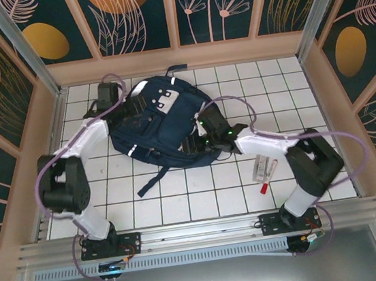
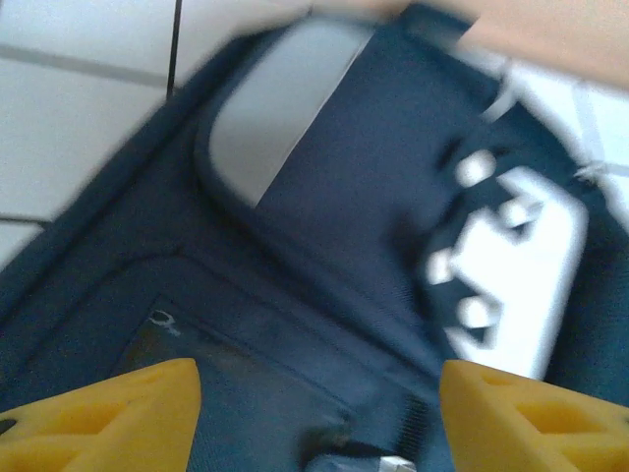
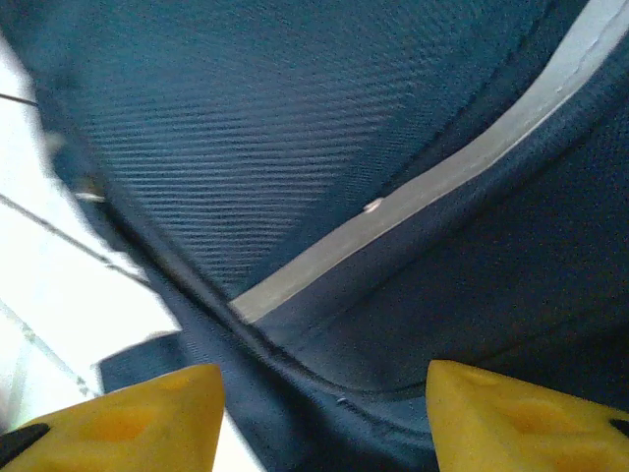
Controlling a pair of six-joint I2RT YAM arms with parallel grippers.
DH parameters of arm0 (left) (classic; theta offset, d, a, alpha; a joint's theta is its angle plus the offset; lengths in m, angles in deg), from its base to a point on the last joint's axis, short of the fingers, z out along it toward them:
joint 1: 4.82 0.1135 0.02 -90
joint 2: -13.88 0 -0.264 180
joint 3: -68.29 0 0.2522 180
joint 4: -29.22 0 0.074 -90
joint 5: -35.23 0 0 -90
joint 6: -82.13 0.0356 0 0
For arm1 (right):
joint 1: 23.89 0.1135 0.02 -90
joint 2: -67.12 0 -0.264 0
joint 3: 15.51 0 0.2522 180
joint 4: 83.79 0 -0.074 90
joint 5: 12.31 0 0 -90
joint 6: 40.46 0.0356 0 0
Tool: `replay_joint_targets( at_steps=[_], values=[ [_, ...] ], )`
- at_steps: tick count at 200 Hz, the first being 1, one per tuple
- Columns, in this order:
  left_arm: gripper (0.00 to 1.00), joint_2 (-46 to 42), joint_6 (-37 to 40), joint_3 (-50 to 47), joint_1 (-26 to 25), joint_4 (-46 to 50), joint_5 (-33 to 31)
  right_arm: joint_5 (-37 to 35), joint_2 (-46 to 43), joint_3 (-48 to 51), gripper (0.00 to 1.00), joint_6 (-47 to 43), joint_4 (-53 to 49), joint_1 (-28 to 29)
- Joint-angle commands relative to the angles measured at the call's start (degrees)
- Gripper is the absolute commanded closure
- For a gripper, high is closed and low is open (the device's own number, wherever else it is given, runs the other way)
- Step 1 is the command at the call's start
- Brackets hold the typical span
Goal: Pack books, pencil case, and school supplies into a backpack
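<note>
The navy backpack [image 1: 162, 126] lies flat in the middle of the tiled table, white-grey patch [image 1: 167, 102] facing up. My left gripper [image 1: 127, 111] hovers over its upper left part, open; in the left wrist view its yellow fingers [image 2: 118, 413] stand wide apart above the fabric and patch [image 2: 516, 265]. My right gripper [image 1: 198, 142] is at the bag's lower right edge, also open, with the pale stripe [image 3: 423, 187] just ahead of it. The red-and-white pen [image 1: 268, 175] and the whitish packet [image 1: 259, 165] lie on the tiles by my right forearm. Books and pencil case are out of view.
A dark strap [image 1: 153, 181] trails from the backpack's near edge toward the front. Wooden walls [image 1: 54, 109] close in the table on the left, back and right. A metal rail [image 1: 199, 231] runs along the near edge by the arm bases.
</note>
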Motion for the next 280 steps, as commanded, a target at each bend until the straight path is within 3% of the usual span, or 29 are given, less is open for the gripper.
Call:
replay_joint_targets(
  at_steps=[1,26,54,82,108,135,161,190,201,213,232,254,270,280],
  values=[
    [0.38,2.46,1.82,-5.09,-0.18,-3.16,-1.53,-4.54,6.65,-3.51,0.45,-3.64,5.41,-2.32],
    [0.39,-1.9,1.84,-15.88,-1.21,-6.58,-1.21,-0.87,11.96,-6.03,0.49,-4.24,9.46,-8.69],
    [0.4,-10.69,0.36,-24.7,-4.04,-3.54,-3.33,2.16,16.34,-12.02,0.49,-7.6,8.87,-13.44],
    [0.39,-20.6,-2.92,-27.01,-7.13,2.87,-3.37,5.17,19.55,-18.99,0.49,-7.31,6.0,-16.38],
    [0.41,-29.29,0.51,-24.32,-7.65,5.79,-1.57,8.29,15.38,-19.31,0.48,-4.9,2.35,-16.59],
    [0.43,-34.03,14.61,-26.56,-9.23,-1.87,5.88,8.77,6.9,-12.27,0.47,-7.76,-1.57,-14.57],
    [0.43,-31.3,31.66,-28.44,-12.49,-3.84,10.96,12.17,-0.27,-4.07,0.47,-9.1,-2.09,-10.6],
    [0.37,-32.04,56.13,-31.79,-12.79,-1.83,16.0,11.69,-0.93,-0.14,0.47,-7.56,2.22,-4.49],
    [0.32,-33.0,63.42,-34.07,-12.84,-2.79,14.87,11.86,1.19,-0.17,0.47,-6.16,4.99,-3.37],
    [0.31,-32.35,66.44,-36.26,-12.83,-7.09,9.3,10.98,3.59,-1.57,0.48,-5.97,6.82,-2.01],
    [0.32,-29.06,71.93,-35.89,-12.84,-7.21,6.37,6.87,6.73,-4.81,0.49,-5.76,6.54,-0.3],
    [0.34,-24.92,73.25,-35.14,-12.84,-9.76,0.67,1.19,9.13,-7.27,0.58,-5.44,4.46,1.29],
    [0.55,-21.98,71.03,-33.99,-12.82,-12.73,-3.84,-1.77,9.94,-7.82,0.62,-3.59,3.48,1.74],
    [0.69,-20.96,71.01,-32.74,-12.8,-11.47,-3.35,-3.19,10.01,-7.8,0.64,-2.11,2.9,1.98]
  ],
)
